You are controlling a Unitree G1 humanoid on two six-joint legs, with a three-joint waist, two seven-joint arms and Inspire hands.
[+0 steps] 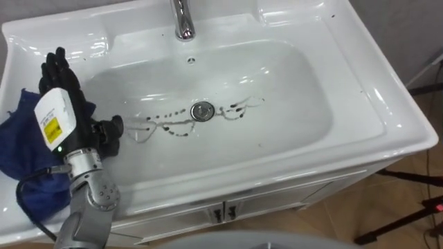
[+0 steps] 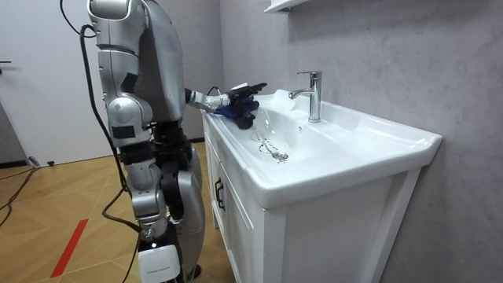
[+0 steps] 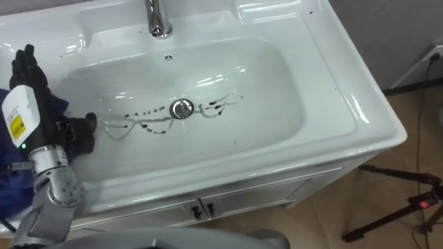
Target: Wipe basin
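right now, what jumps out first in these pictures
The dark smears strung across the bottom of the white basin, either side of the drain, catch the eye first. Next comes the robot's black left hand at the basin's left rim, fingers straight, over a crumpled blue cloth on the ledge.

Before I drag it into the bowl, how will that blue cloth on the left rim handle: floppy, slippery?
The blue cloth lies crumpled in soft folds by the left hand, so it will probably flop and bunch rather than push flat. The basin looks glossy, so the cloth should slide easily there.
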